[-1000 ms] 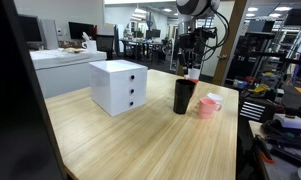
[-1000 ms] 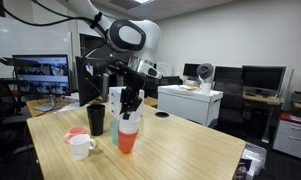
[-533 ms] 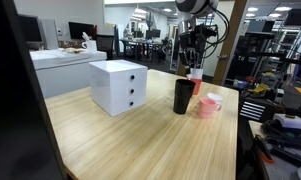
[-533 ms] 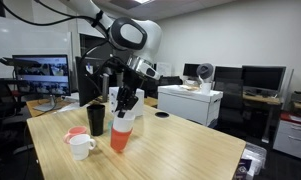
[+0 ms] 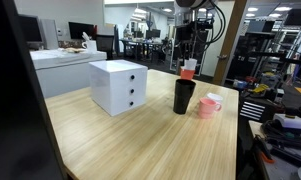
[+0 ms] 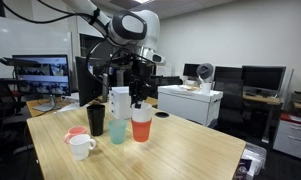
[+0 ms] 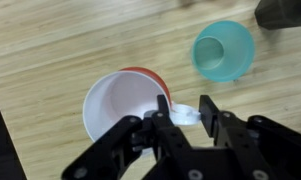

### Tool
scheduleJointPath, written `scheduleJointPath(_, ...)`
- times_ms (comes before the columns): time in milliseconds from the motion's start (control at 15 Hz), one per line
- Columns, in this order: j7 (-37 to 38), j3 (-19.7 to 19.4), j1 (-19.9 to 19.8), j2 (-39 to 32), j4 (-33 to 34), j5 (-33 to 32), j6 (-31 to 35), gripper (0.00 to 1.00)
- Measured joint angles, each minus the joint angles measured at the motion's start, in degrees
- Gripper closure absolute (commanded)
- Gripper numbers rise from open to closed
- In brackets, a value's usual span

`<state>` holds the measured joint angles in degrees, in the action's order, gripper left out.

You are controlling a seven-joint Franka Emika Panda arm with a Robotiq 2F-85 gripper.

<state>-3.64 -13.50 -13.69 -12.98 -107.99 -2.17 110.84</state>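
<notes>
A wide wooden table [image 5: 140, 140] fills the lower part of both exterior views. The robot's arm [image 6: 120, 25] reaches down over its far end.

A white drawer box [image 5: 118, 87] with three drawers, the biggest thing on the table, stands well apart from the cups.

A tall black cup [image 5: 183, 96] stands upright near the table's edge. In an exterior view it partly hides what is behind it.

The red cup [image 6: 141, 124] is upright beneath the gripper [image 6: 138, 100], just beside the teal cup [image 6: 118, 130] but not touching it. The wrist view shows the red cup [image 7: 125, 105] has a white cup inside. The pictures do not show whether its base rests on the table or hangs just above it.

The teal cup [image 7: 223, 50] stands open-mouthed on the wood, between the red cup and the black cup [image 6: 96, 120].

A small pale mug [image 5: 208, 105] sits beside the black cup with its handle turned outward.

The gripper [image 7: 185, 108] has its jaws drawn narrow. They pinch the wall of the white cup at the rim, one finger inside and the other outside.
</notes>
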Motion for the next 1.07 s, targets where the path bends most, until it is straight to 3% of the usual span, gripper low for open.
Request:
scheduleJointPath(67, 0.86, -0.01, 0.28, 0.0, -0.01, -1.34, 0.32, 0.87)
scheduleJointPath(133, 1.3, 0.0, 0.44, -0.01, -0.01, -1.99, 0.38, 0.66)
scheduleJointPath(200, 1.44, 0.02, 0.52, -0.02, -0.02, -2.34, 0.38, 0.39)
scheduleJointPath(267, 1.46, 0.06, 0.52, -0.06, -0.15, -2.44, 0.4, 0.38)
scheduleJointPath(667, 1.45, 0.06, 0.4, -0.34, -2.65, -2.42, 3.97, 0.0)
scheduleJointPath(1067, 1.45, -0.2, 0.32, -0.48, -4.47, -2.44, 4.84, 0.0)
